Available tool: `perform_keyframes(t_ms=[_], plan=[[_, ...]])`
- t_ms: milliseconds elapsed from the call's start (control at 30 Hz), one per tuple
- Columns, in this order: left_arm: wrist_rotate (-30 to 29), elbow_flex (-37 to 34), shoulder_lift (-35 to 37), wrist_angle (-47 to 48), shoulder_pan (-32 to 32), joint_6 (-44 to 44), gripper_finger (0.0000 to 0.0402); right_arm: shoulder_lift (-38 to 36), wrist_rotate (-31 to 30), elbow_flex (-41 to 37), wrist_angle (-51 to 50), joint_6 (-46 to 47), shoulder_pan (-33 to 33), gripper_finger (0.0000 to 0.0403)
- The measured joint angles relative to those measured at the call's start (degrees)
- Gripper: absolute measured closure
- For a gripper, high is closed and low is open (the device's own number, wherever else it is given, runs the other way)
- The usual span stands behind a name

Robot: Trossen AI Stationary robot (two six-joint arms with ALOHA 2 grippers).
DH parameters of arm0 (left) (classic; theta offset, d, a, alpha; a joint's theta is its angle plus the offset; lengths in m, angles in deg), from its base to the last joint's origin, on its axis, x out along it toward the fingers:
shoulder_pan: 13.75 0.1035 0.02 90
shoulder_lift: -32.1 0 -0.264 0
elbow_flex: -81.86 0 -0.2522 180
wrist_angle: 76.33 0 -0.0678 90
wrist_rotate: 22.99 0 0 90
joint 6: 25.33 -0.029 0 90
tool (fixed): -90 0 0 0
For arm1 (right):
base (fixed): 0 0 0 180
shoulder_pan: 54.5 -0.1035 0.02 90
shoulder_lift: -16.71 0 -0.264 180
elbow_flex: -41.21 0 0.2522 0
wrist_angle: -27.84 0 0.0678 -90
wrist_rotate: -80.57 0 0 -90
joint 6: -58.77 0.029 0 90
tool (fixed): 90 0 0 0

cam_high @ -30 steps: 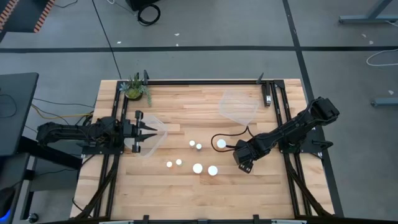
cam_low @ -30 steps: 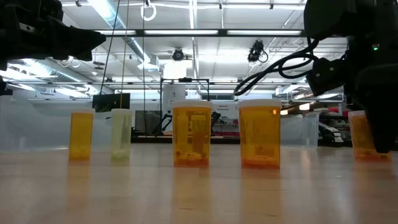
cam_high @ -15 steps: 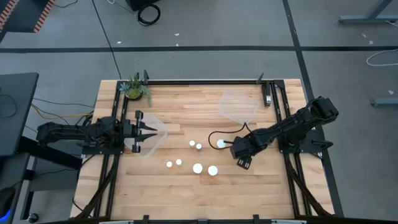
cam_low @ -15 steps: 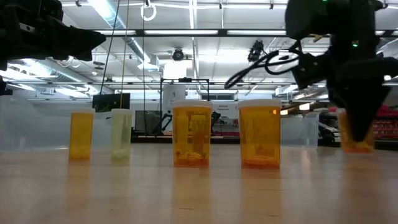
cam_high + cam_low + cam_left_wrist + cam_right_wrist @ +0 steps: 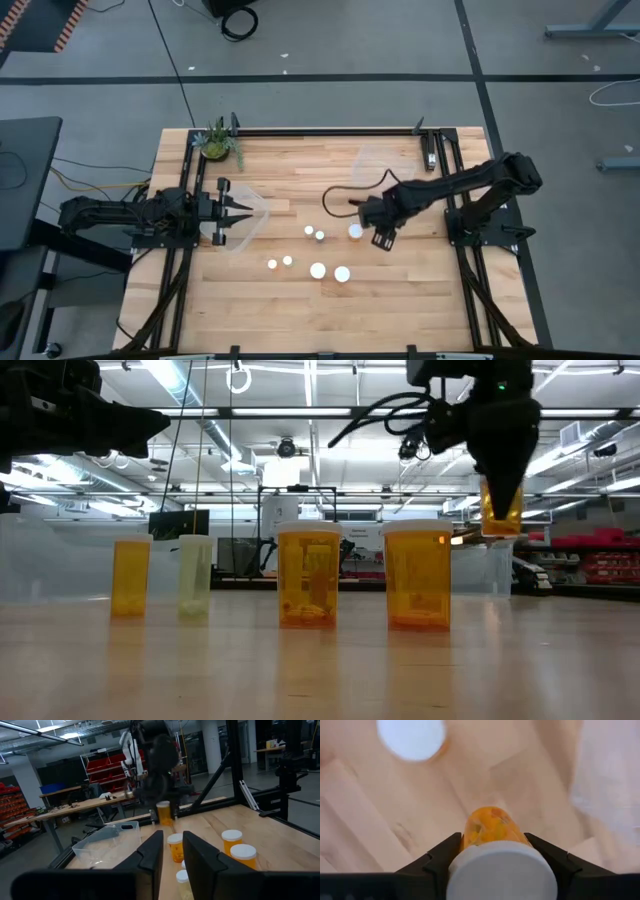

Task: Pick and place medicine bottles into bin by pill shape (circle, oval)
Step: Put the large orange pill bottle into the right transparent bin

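My right gripper (image 5: 383, 238) hangs above the table's middle right, pointing down, shut on an orange medicine bottle (image 5: 500, 512) with a white cap (image 5: 502, 870). Several more bottles stand upright on their bases on the wood: white caps (image 5: 318, 270) from above, orange bodies (image 5: 308, 575) in the low view. One cap (image 5: 355, 231) lies just left of my right gripper. My left gripper (image 5: 240, 210) waits at the table's left over a clear bin (image 5: 252, 222), its fingers (image 5: 150, 855) a little apart with nothing between them. My right gripper pinches the bottle at its cap end (image 5: 470, 855) between its two fingers (image 5: 547, 855), one on each side. The fingers come from above, pointing down. The bottle hangs upright below them, its orange body (image 5: 500, 520) lifted clear of the table.
A second clear bin (image 5: 385, 170) sits at the far right of the table. A potted plant (image 5: 218, 143) stands at the far left corner. Black frame rails (image 5: 455, 180) run along the table's sides, and a black cable (image 5: 345, 195) loops from my right arm.
My right gripper has risen and gone toward the table's far edge and a little left. The bottle, which stood on the table at the right, is now lifted clear and hangs upright.
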Motion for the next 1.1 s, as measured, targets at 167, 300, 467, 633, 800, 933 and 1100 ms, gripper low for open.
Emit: perform_keyframes(t_ms=[167, 300, 467, 633, 800, 933, 1100], plan=[[0.0, 0.0, 0.0, 0.0, 0.0, 0.0, 0.0315, 0.0, -1.4, 3.9, -4.0, -3.9, 4.2, 0.0189], [0.0, 0.0, 0.0, 0.0, 0.0, 0.0, 0.032, 0.0, -1.4, 4.3, -4.2, -7.3, 8.2, 0.0189], [0.0, 0.0, 0.0, 0.0, 0.0, 0.0, 0.0323, 0.0, -1.4, 4.3, -4.2, -12.0, 13.6, 0.0189], [0.0, 0.0, 0.0, 0.0, 0.0, 0.0, 0.0318, 0.0, -1.4, 4.3, -4.2, -16.0, 19.2, 0.0189], [0.0, 0.0, 0.0, 0.0, 0.0, 0.0, 0.0315, 0.0, -1.3, 4.3, -3.2, -20.1, 24.6, 0.0189], [0.0, 0.0, 0.0, 0.0, 0.0, 0.0, 0.032, 0.0, -1.2, 4.3, -1.3, -23.3, 28.8, 0.0189], [0.0, 0.0, 0.0, 0.0, 0.0, 0.0, 0.0323, 0.0, 0.1, 3.8, 1.7, -26.2, 33.7, 0.0189]])
